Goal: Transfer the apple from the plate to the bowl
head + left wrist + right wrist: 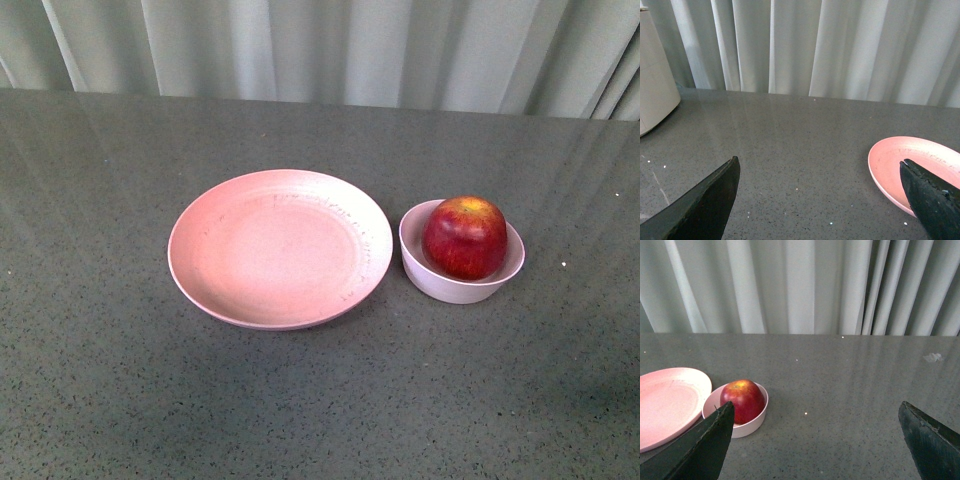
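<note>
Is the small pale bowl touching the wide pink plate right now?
Apart. The front view shows a thin strip of grey table between the small pale bowl and the wide pink plate.

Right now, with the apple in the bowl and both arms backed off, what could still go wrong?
1. The apple fills the small bowl and stands well above its rim, so a bump could tip it out.
2. The bowl sits close beside the pink plate; nudging the plate may shove it.
3. The right gripper is open and faces the bowl, so a forward move could strike it.
</note>
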Controlling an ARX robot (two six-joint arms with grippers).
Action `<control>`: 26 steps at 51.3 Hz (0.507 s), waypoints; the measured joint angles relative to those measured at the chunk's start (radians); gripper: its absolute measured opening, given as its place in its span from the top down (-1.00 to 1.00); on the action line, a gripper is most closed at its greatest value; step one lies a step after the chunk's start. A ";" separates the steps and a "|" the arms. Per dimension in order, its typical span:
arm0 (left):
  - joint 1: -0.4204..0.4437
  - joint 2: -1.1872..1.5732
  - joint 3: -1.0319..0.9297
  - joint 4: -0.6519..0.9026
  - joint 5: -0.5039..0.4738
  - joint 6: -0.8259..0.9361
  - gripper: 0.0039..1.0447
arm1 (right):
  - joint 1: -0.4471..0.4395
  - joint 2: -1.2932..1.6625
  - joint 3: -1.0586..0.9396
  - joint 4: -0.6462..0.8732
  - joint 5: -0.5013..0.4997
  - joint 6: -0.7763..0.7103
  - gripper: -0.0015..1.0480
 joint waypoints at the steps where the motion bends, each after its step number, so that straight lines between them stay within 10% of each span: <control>1: 0.000 0.000 0.000 0.000 0.000 0.000 -0.83 | 0.000 0.000 0.000 0.000 0.000 0.000 -0.83; 26: 0.000 0.000 0.000 0.000 0.000 0.000 -0.83 | 0.000 0.000 0.000 0.000 0.000 0.000 -0.83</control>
